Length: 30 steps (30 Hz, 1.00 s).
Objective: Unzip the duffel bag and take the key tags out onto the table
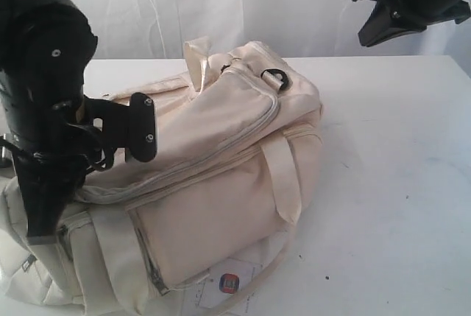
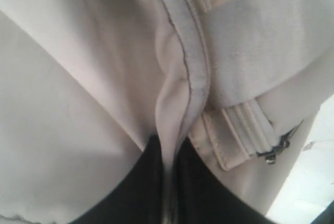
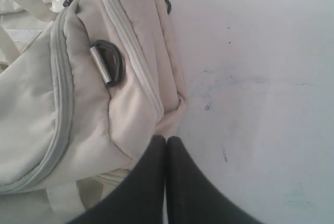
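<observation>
**One bag, zipped shut, no tags out yet**

The bag (image 1: 221, 161) sits by the near left corner of the surface (image 1: 397, 183). The left claw (image 2: 168, 148) pinches a fold of its cloth, likely to keep it steady for unzipping. The right claw (image 3: 166, 145) is pressed together on nothing, up toward the far right corner. I count one bag and two claws. No key tags show; they are likely inside.

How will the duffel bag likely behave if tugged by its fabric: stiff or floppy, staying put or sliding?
Probably floppy: the duffel bag sags and creases, and a fold bunches in the left pincer. Its matte strap doesn't look slippery. On the smooth white table it may slide rather than tip.
</observation>
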Available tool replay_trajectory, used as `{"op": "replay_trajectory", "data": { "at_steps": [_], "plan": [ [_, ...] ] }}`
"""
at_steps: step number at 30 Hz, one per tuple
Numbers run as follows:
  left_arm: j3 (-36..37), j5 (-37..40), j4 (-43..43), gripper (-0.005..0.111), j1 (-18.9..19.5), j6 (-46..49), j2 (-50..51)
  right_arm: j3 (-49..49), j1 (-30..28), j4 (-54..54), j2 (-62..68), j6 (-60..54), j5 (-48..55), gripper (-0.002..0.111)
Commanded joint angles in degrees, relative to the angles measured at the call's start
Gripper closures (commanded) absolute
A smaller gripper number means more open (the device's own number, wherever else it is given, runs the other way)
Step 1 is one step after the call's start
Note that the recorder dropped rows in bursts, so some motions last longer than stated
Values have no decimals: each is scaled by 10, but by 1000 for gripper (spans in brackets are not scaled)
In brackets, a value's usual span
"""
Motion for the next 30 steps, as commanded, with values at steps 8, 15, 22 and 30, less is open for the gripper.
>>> {"op": "replay_trajectory", "data": {
  "at_steps": [8, 15, 22, 30],
  "plan": [
    [-93, 43, -104, 50, -1, -88, -20, -4, 0, 22, -3, -22, 2, 108],
    [-165, -21, -60, 47, -1, -93, -38, -4, 7, 27, -3, -22, -13, 108],
    [-139, -251, 158, 63, 38, -234, -9, -4, 7, 34, -3, -30, -13, 108],
    [-135, -333, 110, 46, 142, -325, 89, -4, 11, 35, -3, -30, -19, 108]
  ]
}}
